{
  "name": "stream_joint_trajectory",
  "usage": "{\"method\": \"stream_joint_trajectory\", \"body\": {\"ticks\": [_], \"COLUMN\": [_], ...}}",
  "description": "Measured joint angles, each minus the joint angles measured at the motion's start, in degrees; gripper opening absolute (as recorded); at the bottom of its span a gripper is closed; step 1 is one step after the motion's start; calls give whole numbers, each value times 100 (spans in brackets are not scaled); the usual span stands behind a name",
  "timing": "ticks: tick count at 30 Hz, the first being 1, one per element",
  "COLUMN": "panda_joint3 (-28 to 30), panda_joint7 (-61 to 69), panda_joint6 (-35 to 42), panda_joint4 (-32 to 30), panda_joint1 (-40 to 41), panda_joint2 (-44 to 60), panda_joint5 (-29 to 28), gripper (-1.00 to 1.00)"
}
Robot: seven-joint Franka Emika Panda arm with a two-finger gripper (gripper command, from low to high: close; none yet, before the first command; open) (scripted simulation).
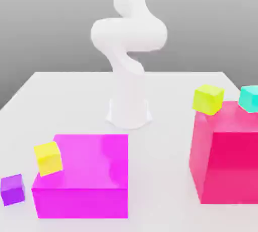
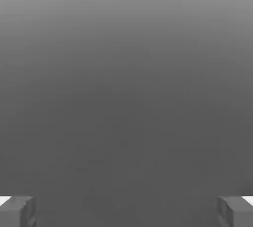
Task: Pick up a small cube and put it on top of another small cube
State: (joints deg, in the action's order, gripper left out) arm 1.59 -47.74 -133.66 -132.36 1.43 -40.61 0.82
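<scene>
"What does the small purple cube (image 1: 12, 189) look like from your end?"

"I see a glossy violet block, deep purple on its front faces and lighter along the top. It is far smaller than the magenta block (image 1: 83, 175), and it sits slightly turned, with a corner edge toward my camera."

"Where is it, going by that magenta block?"

"Just beside it, on the exterior view's left, near the edge of my picture. I make out a narrow strip of pale bench (image 1: 166, 175) between the two."

"Anything else around the block?"

"A small yellow cube (image 1: 49, 159) at its top corner, on the side toward the purple one, looking tilted. Well apart from the block, on the exterior view's right, I have a tall pink-red block (image 1: 232, 160) with a yellow-green cube (image 1: 208, 100) and a cyan cube (image 1: 249, 99) at its top. The white arm (image 1: 128, 34) rises behind the magenta block."

"And your claw (image 2: 126, 212)?"

"Its fingers are wide apart in my hand view, with nothing between them but grey background."
</scene>
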Motion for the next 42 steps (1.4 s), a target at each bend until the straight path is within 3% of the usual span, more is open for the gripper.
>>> {"method": "stream_joint_trajectory", "body": {"ticks": [26,31,32,38,42], "panda_joint3": [1477,1158,1054,1002,1288], "panda_joint7": [-1877,-1648,-1584,-1556,-1808], "panda_joint6": [-1952,-2633,-2766,-2838,-2413], "panda_joint4": [-602,-461,-424,-404,-533], "panda_joint1": [1712,2102,2189,2233,2019], "panda_joint2": [5433,6476,6650,6737,6179], "panda_joint5": [994,1485,1572,1612,1276], "gripper": [0,0,-100,-100,-100]}}
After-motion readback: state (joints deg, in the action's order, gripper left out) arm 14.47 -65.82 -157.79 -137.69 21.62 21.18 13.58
